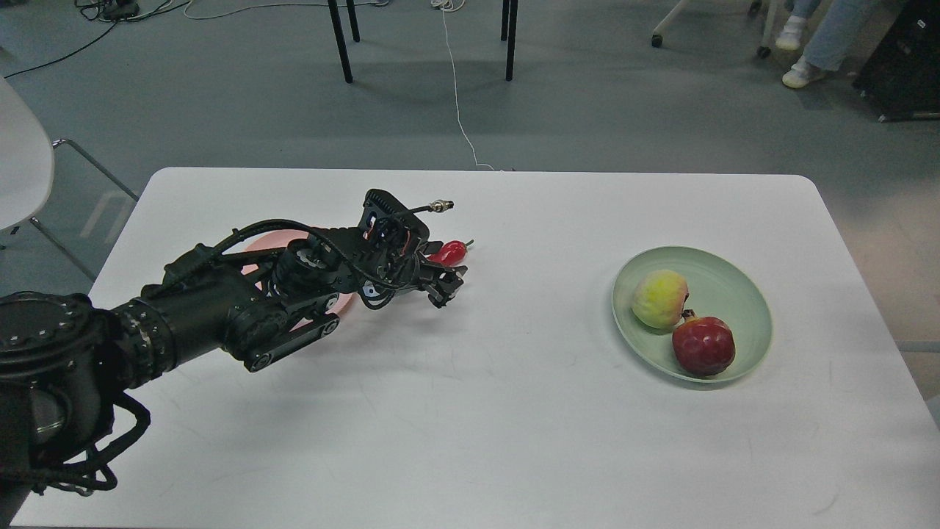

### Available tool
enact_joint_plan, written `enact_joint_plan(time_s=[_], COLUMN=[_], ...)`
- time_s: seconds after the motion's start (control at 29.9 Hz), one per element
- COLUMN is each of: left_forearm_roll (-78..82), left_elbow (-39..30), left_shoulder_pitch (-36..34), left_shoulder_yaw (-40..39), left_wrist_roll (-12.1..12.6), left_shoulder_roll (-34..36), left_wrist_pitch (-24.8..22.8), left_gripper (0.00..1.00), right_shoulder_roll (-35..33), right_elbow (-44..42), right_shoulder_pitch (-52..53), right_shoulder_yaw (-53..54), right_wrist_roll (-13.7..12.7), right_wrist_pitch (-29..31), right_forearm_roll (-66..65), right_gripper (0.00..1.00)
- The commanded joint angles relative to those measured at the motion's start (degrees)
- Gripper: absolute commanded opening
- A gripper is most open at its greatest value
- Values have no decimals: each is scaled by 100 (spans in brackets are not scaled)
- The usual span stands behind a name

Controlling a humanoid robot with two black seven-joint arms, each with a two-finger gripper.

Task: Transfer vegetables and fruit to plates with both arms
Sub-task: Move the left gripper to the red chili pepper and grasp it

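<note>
My left gripper [446, 283] reaches out over the right side of the pale pink plate [266, 241], which my arm mostly covers. The red chili pepper [449, 252] sticks out just behind the black fingers, green stem pointing right, and hardly moves as they move; the gripper is still partly open, not shut on it. The pale green plate [723, 275] at the right holds the yellow-green peach-like fruit [659, 297] and the dark red pomegranate [703, 345], which touch each other. The eggplant is hidden or out of view. My right arm is out of view.
The white table [514, 411] spans the view. A white chair [22, 162] stands off its left edge. Black chair legs [339, 40] and a white cable [459, 110] are on the floor beyond. A person's feet [797, 73] are at the far right.
</note>
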Motion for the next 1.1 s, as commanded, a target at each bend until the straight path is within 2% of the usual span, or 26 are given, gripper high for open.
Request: enact_joint_plan(time_s=[0.0, 0.43, 0.8, 0.97, 1.07], left_forearm_roll=[-5, 4, 13, 13, -5], left_elbow=[33, 262, 262, 262, 219], left_shoulder_pitch=[-8, 186, 194, 194, 177], left_shoulder_yaw=[24, 51, 60, 60, 51], left_wrist_roll=[-1, -54, 16, 7, -1], left_shoulder_roll=[23, 49, 5, 5, -4], left_wrist_pitch=[1, 28, 19, 19, 1], left_gripper=[56, 53, 19, 18, 13], right_shoulder_roll=[-8, 27, 27, 36, 36], right_elbow=[0, 9, 0, 0, 0], right_shoulder_pitch=[2, 11, 11, 11, 11], right_shoulder_yaw=[1, 19, 27, 27, 27], right_wrist_roll=[0, 0, 0, 0, 0], right_wrist_pitch=[0, 0, 0, 0, 0], right_forearm_roll=[0, 0, 0, 0, 0], right_gripper=[99, 99, 99, 99, 99])
